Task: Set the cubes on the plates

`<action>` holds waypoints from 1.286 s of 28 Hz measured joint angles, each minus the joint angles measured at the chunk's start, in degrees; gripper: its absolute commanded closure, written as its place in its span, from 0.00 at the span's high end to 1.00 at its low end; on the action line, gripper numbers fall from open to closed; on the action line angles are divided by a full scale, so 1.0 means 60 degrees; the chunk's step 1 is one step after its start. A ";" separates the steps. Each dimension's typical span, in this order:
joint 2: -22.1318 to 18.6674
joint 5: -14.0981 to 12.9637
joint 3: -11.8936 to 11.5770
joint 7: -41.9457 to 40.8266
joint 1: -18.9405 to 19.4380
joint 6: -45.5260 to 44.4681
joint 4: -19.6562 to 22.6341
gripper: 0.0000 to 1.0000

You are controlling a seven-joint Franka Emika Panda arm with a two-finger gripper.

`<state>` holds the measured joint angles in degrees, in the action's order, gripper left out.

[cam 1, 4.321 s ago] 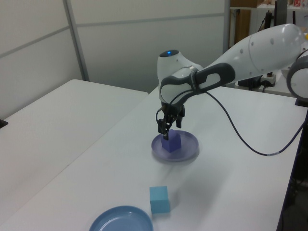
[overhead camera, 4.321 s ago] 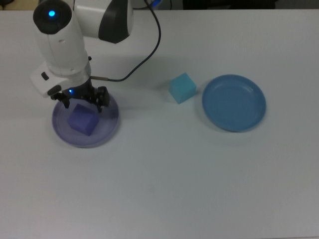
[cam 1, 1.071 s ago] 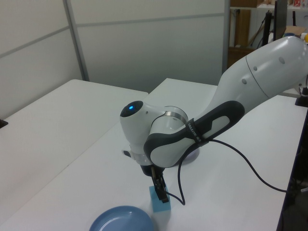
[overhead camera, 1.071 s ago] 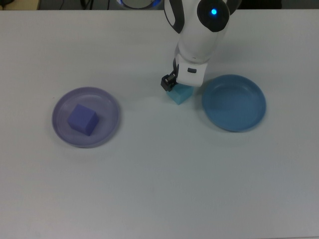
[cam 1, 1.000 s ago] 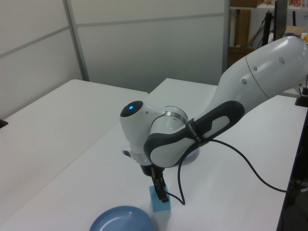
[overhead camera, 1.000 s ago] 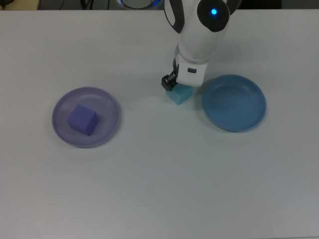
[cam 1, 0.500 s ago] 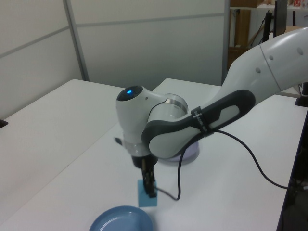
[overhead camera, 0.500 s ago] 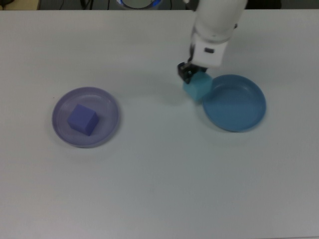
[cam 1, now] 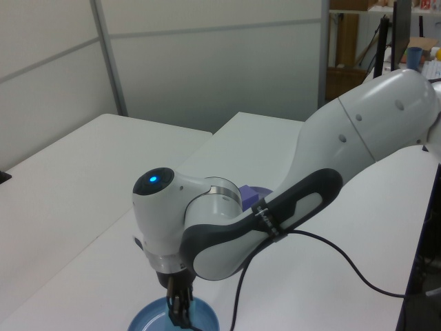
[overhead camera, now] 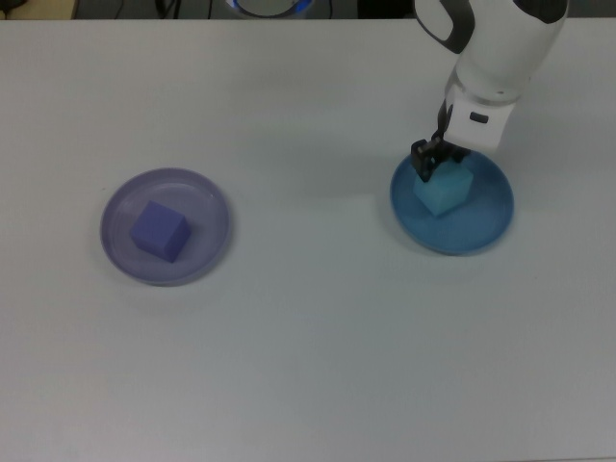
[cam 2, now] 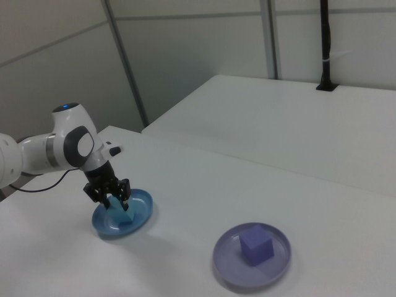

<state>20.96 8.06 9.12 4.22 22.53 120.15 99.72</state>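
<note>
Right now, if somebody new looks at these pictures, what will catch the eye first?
The big white arm, with its gripper closed around the turquoise cube over the blue plate at the top view's right. Next, the violet cube sitting in the lavender plate at the top view's left.

Purple cube (overhead camera: 160, 231) sits on the lavender plate (overhead camera: 209, 209); cyan cube (overhead camera: 445, 191), tilted, is over the blue plate (overhead camera: 486, 225), held by the hand (overhead camera: 438, 164)

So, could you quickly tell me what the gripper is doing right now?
Gripper: shut on the cyan cube, over the blue plate.
</note>
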 measured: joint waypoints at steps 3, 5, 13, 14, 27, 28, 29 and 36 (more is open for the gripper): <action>0.0048 0.0000 -0.0030 0.0416 -0.0030 0.0056 -0.0120 1.00; 0.0031 -0.0011 -0.0033 0.0739 -0.0066 0.0057 -0.0206 1.00; -0.0750 -0.1081 -0.0075 0.1199 -0.0503 -0.0405 -0.0393 1.00; -0.1017 -0.1179 -0.0080 0.1200 -0.0645 -0.0709 -0.0408 1.00; -0.3344 -0.1269 -0.0156 0.1270 -0.3315 -0.3631 -0.0449 1.00; -0.3393 -0.1268 -0.0163 0.1238 -0.3586 -0.3668 -0.0447 1.00; -0.3424 -0.1268 -0.0165 0.1202 -0.3905 -0.3697 -0.0446 1.00; -0.3338 -0.1268 -0.0158 0.1153 -0.4329 -0.3700 -0.0406 1.00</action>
<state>0.93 0.45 8.17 11.14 -3.44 97.95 97.28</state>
